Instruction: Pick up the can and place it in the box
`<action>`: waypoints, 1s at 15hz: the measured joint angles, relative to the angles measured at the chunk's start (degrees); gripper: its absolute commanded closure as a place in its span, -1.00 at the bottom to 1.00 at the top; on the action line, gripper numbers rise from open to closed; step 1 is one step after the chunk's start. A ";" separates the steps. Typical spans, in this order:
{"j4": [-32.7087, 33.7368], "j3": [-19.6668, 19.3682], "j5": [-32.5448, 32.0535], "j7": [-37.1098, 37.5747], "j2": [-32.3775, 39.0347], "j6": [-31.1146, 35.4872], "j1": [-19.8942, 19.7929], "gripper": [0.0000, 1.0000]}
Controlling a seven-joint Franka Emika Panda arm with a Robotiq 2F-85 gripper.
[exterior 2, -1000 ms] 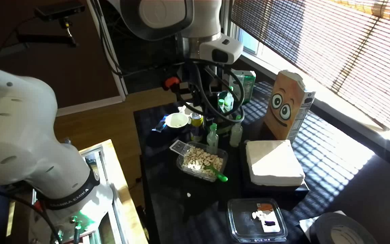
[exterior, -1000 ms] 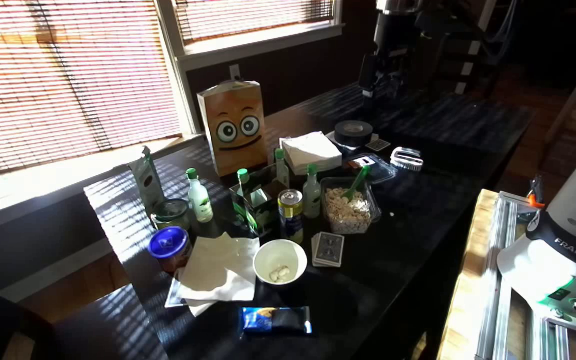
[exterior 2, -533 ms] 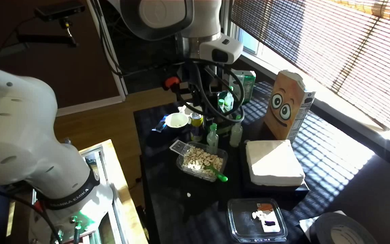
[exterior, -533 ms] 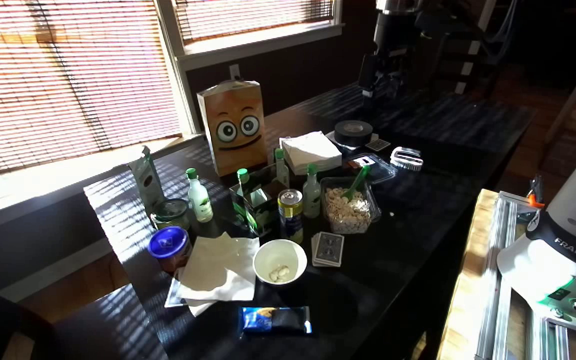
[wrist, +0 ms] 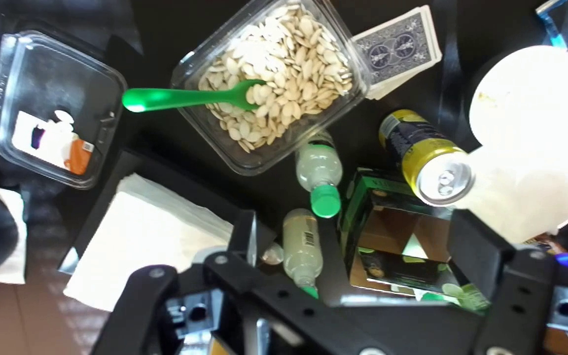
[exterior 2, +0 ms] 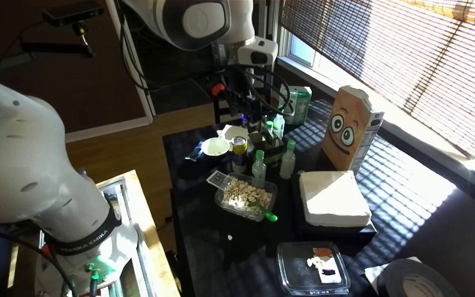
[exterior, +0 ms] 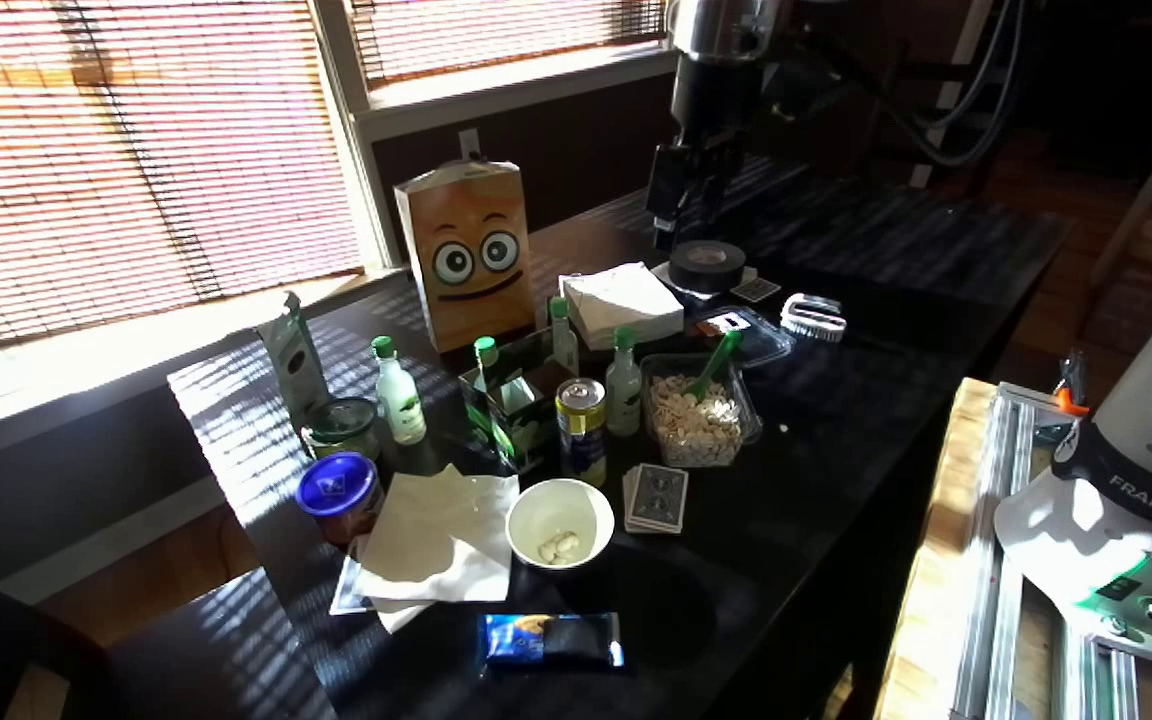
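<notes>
The can (exterior: 582, 432), yellow and dark blue with a silver top, stands upright on the dark table beside the white bowl; it also shows in an exterior view (exterior 2: 239, 154) and in the wrist view (wrist: 424, 153). The box (exterior: 476, 260), tall and tan with a cartoon face, stands near the window; it also shows in an exterior view (exterior 2: 346, 128). My gripper (wrist: 361, 241) is open with nothing between its fingers, high above the table. In the wrist view the can lies above the right fingertip, outside the gap. In an exterior view cables partly cover the gripper (exterior 2: 249, 111).
A black-green bottle carrier (wrist: 402, 231) and green-capped bottles (wrist: 318, 167) stand close to the can. A clear tub of seeds (wrist: 274, 74) with a green spoon, a card deck (wrist: 397, 49), the white bowl (exterior: 559, 525) and a napkin stack (exterior 2: 334, 198) are around.
My gripper has moved left in both exterior views, lower in one and slightly farther off in the other. The carrier now shows more fully from behind the cables. The table objects have not moved.
</notes>
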 measured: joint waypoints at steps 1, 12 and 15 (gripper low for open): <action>0.61 0.45 0.89 0.01 1.89 1.53 1.12 -1.00; 7.89 1.39 11.70 -4.80 17.97 7.26 6.36 -1.00; 7.70 3.01 10.05 -1.81 18.80 7.34 6.35 -1.00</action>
